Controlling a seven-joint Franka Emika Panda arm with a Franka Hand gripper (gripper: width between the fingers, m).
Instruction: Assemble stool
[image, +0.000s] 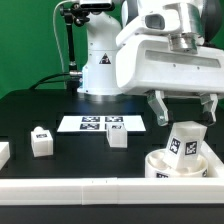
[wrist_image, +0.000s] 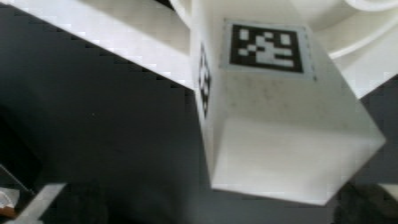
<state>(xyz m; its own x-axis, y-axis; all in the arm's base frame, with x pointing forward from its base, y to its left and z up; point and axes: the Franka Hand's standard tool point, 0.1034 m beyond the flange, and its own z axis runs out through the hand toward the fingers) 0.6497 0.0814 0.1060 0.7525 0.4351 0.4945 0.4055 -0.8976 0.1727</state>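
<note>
The exterior camera sat low at the near edge of the table (image: 40, 105), slightly raised, facing the robot base (image: 100, 65) at the far side. The wrist camera looked down from very close. Both views shared the upright tagged leg (image: 183, 143) (wrist_image: 285, 120).

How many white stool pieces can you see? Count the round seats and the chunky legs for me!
Round seat: 1
Legs: 3 (standing leg on top of the seat, middle leg, and left leg)
Total: 4
</note>
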